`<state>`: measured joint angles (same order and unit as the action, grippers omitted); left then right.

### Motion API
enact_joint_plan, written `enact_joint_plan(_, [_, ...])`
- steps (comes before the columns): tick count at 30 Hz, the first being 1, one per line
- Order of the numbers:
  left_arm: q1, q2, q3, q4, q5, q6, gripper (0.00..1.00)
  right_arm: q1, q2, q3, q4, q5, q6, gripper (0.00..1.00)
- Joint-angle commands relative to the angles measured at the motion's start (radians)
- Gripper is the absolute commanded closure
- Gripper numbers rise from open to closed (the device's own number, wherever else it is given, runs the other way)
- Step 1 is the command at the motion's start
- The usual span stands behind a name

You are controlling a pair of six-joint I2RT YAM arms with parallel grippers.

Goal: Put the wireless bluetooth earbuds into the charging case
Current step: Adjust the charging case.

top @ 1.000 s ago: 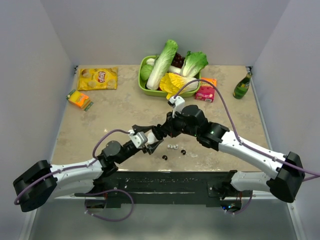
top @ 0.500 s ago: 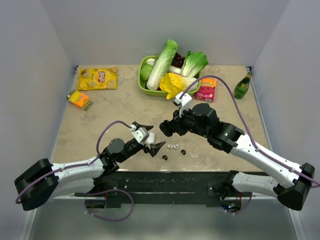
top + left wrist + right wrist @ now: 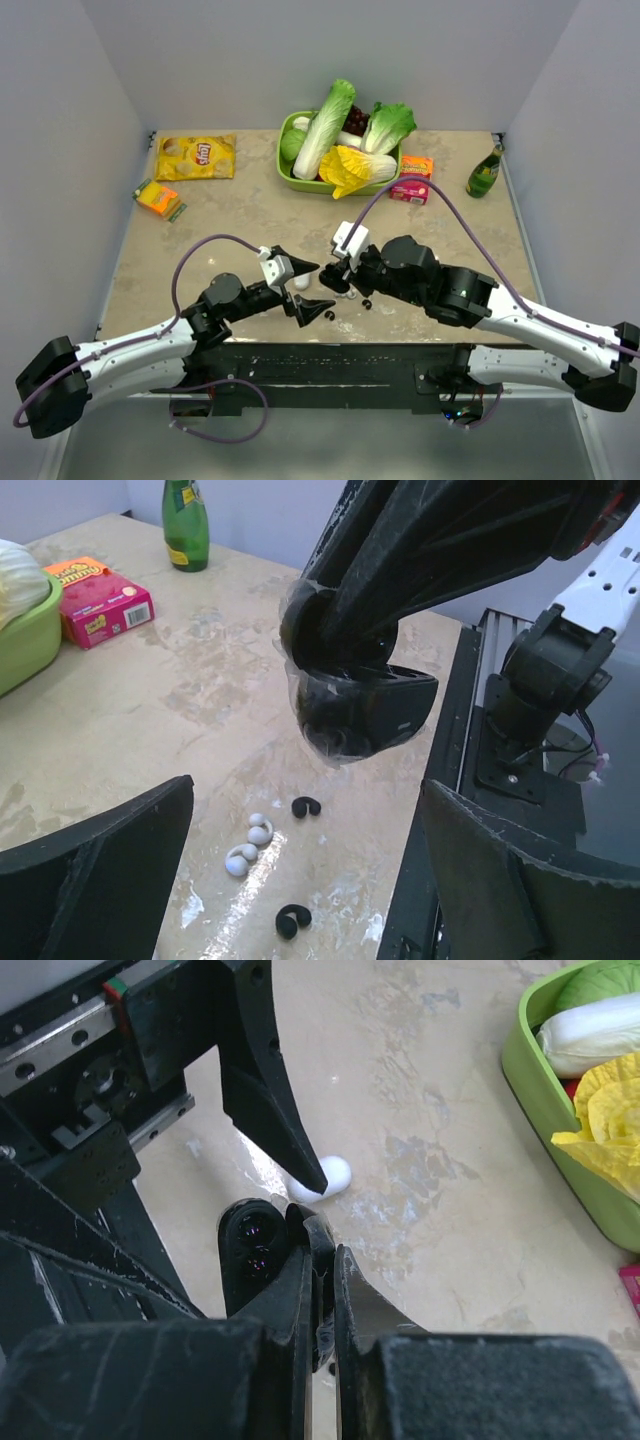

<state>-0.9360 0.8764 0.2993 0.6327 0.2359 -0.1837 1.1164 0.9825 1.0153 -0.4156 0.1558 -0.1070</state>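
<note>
The white charging case (image 3: 302,282) lies on the table between the fingers of my open, empty left gripper (image 3: 325,284). In the right wrist view, the case (image 3: 328,1174) sits at the tip of a left finger (image 3: 265,1090). My right gripper (image 3: 334,277) is shut on a black hinged case (image 3: 255,1250), held up just right of the white one. Two white earbuds (image 3: 250,845) and two black earbuds (image 3: 305,806) (image 3: 292,920) lie on the table below the left gripper (image 3: 308,783). The black case (image 3: 350,715) hangs above them.
A green tray (image 3: 290,178) of lettuce and vegetables stands at the back. A pink box (image 3: 410,186), a green bottle (image 3: 485,172), a yellow chip bag (image 3: 196,157) and an orange packet (image 3: 158,198) lie around it. The black base rail (image 3: 330,365) runs along the near edge.
The two grippers were together, then parted. My right gripper rose with the black case. My left gripper opened wide, and the white case now shows between its fingers.
</note>
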Motion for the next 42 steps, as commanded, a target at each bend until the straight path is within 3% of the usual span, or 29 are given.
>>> enact_joint_plan(1, [0.014, -0.019, 0.046, -0.022, 0.080, -0.017, 0.03, 0.039, 0.011, 0.060, -0.040, 0.094, -0.059, 1.00])
enact_joint_plan(10, [0.068, 0.013, 0.073, 0.028, 0.256, -0.031, 0.18, 0.056, 0.024, 0.068, -0.051, 0.094, -0.068, 1.00])
enact_joint_plan(19, [0.103, 0.070, 0.087, 0.088, 0.382, -0.043, 0.22, 0.063, 0.048, 0.080, -0.077, 0.018, -0.079, 1.00])
enact_joint_plan(24, [0.105, 0.084, 0.101, 0.110, 0.410, -0.040, 0.26, 0.063, 0.073, 0.092, -0.088, -0.027, -0.077, 1.00])
enact_joint_plan(30, [0.108, 0.108, 0.100, 0.134, 0.448, -0.049, 0.40, 0.063, 0.085, 0.092, -0.084, -0.027, -0.076, 1.00])
enact_joint_plan(39, [0.109, 0.131, 0.086, 0.154, 0.444, -0.060, 0.38, 0.063, 0.085, 0.098, -0.084, -0.050, -0.071, 1.00])
enact_joint_plan(42, [0.109, 0.136, 0.084, 0.168, 0.447, -0.062, 0.43, 0.063, 0.087, 0.097, -0.084, -0.048, -0.069, 1.00])
